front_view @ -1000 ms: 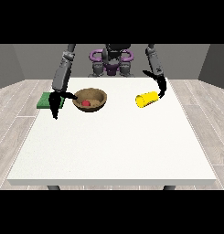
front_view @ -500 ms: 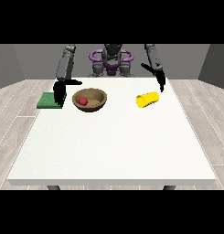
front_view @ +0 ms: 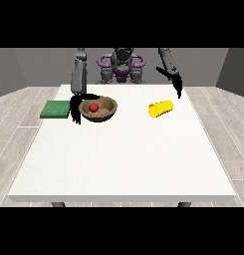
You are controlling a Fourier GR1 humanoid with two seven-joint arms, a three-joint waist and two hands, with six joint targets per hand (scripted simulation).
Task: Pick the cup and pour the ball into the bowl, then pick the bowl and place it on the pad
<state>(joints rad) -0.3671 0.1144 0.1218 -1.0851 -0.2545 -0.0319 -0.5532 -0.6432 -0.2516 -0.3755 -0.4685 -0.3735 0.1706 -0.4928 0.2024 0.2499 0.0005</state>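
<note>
Beside the bowl (front_view: 98, 109), the hand at the view's left (front_view: 76, 107) spreads open, holding nothing.

A large white surface (front_view: 123, 164) with a flat top fills the middle of the view, standing on dark legs (front_view: 58, 204). Around it lies a floor (front_view: 14, 124) of pale grey wooden planks, with grey walls (front_view: 34, 64) behind.
</note>
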